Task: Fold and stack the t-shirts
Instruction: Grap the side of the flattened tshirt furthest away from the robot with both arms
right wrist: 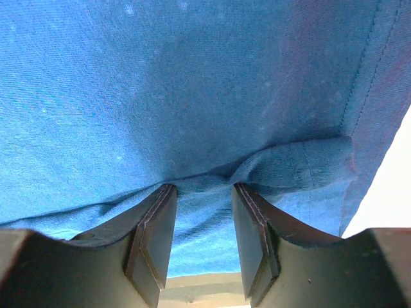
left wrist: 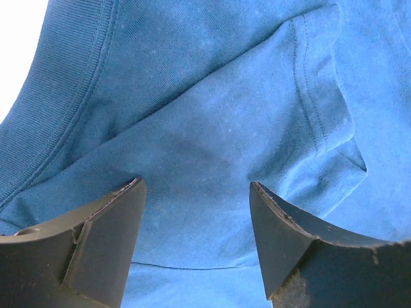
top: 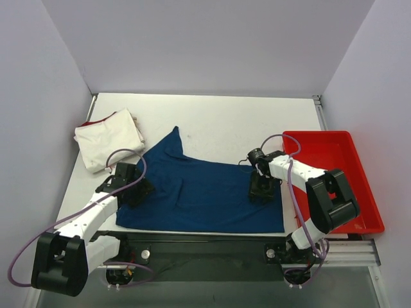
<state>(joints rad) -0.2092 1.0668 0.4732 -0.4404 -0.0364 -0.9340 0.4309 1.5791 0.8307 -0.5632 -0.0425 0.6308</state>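
The dark teal-blue t-shirt [top: 205, 192] lies spread flat at the table's front centre, with one corner pointing toward the back. No white graphic shows. The cream-white t-shirt [top: 108, 138] with a red edge lies folded at the back left. My left gripper [top: 138, 190] is down on the blue shirt's left side, jaws wide open over a sleeve seam [left wrist: 196, 186]. My right gripper [top: 262, 190] is down near the shirt's right edge. Its jaws are partly apart and press into the cloth, and a small ridge of blue fabric bunches between the tips [right wrist: 202, 187].
A red plastic tray [top: 327, 154] stands at the right, next to the blue shirt's right edge. Grey walls close in the left, back and right sides. A metal rail runs along the front edge by the arm bases.
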